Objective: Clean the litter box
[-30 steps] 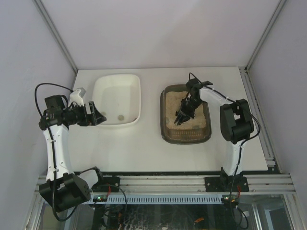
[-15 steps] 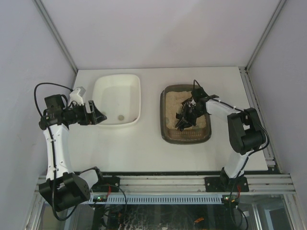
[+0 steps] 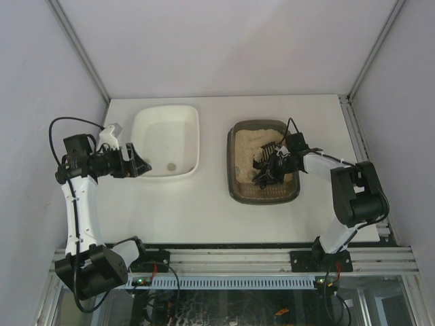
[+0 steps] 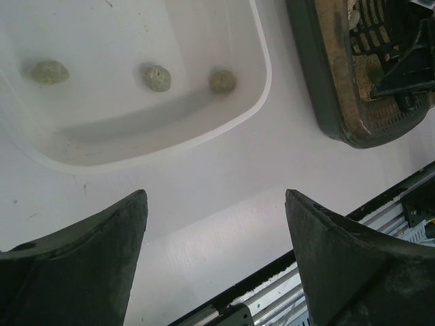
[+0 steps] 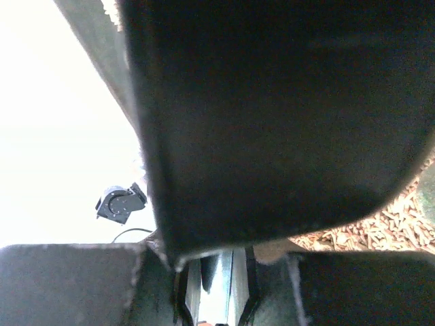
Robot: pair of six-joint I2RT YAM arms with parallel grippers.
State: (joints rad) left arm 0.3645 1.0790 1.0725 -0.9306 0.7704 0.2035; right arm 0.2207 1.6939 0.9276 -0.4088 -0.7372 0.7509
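Observation:
The dark brown litter box (image 3: 235, 185) holds beige litter and stands right of centre; its corner also shows in the left wrist view (image 4: 319, 88). My right gripper (image 3: 283, 161) is inside it, shut on the handle of a black slotted scoop (image 3: 264, 171). The scoop lies tilted over the litter. In the right wrist view the scoop (image 5: 272, 102) fills the frame between my fingers (image 5: 68, 285), with litter (image 5: 401, 224) at the right. My left gripper (image 3: 139, 165) is open and empty beside the white tub's left near corner; the left wrist view (image 4: 216, 197) shows it above bare table.
The white tub (image 3: 192, 122) stands left of the litter box. It holds three grey-green clumps (image 4: 157, 77) along its near side. The table's front edge and a metal rail (image 3: 231, 258) run close behind both arm bases.
My right arm has swung right and nearer, dragging the scoop through the litter toward the box's right near side. The left arm has not moved.

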